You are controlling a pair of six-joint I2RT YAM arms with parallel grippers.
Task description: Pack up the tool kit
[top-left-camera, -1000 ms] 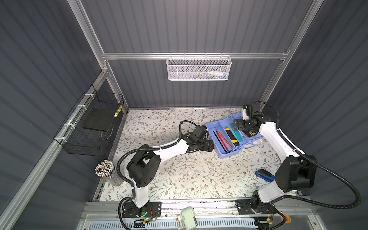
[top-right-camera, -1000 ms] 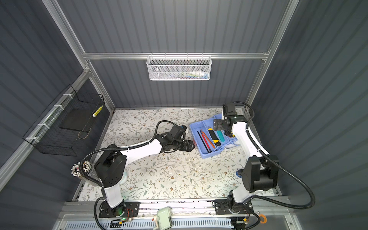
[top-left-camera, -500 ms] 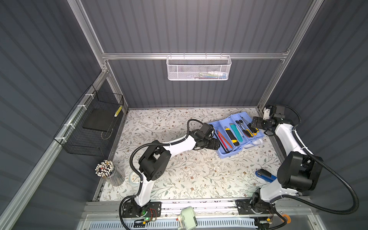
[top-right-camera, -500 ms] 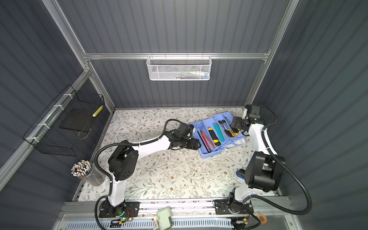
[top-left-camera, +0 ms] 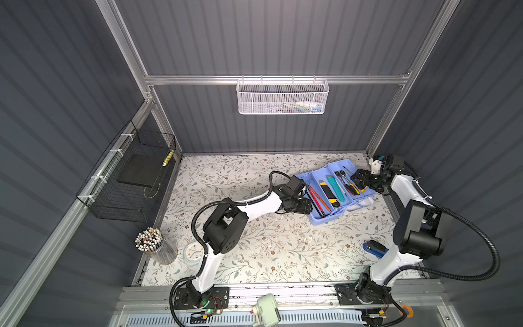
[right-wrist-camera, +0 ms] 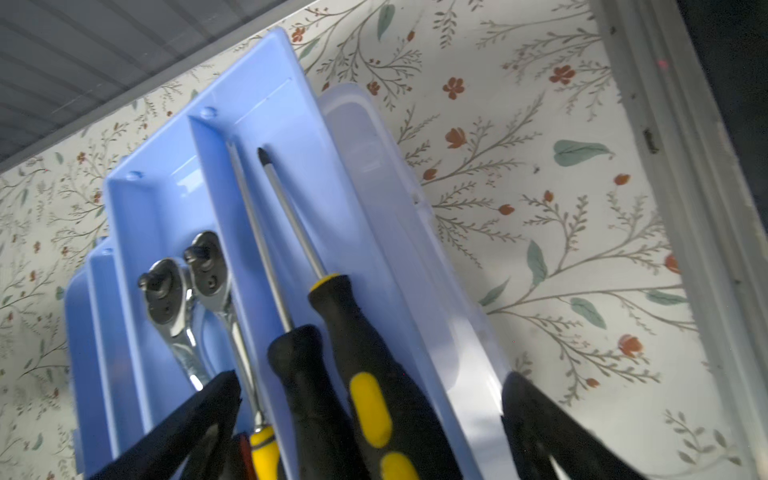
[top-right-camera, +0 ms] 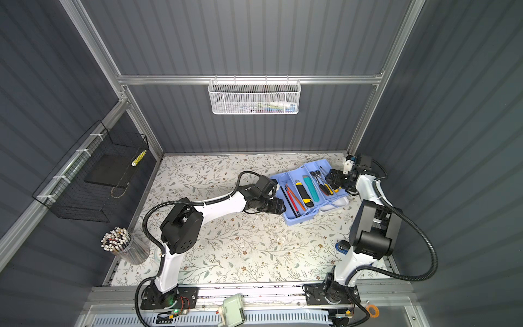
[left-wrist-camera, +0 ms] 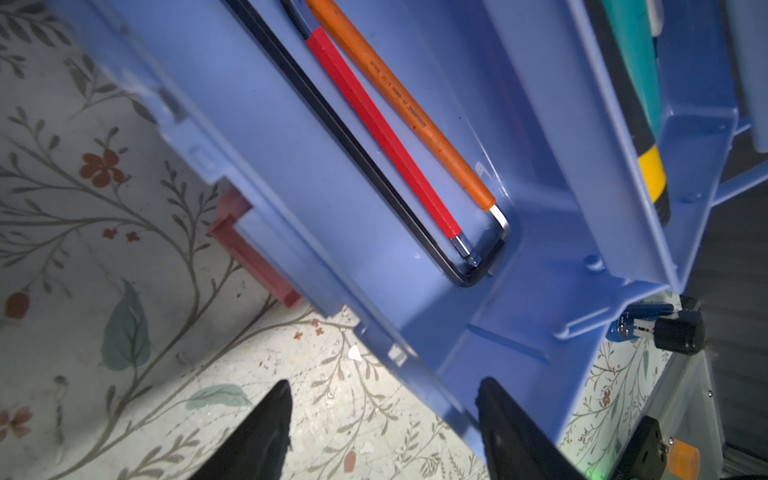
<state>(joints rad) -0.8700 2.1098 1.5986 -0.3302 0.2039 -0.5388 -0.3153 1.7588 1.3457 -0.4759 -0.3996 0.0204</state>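
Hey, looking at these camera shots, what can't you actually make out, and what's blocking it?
white mesh basket: contents too small and screened by mesh, both top views.
blue stapler: mostly behind the right arm, in a top view.
white lid: largely under the blue trays, right wrist view.
screwdrivers: handle ends cut off by the picture's edge, right wrist view.
left tool: contact with the box unclear, left wrist view.

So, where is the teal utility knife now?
In both top views the teal utility knife lies in the middle blue tray, between the yellow utility knife and the screwdrivers.
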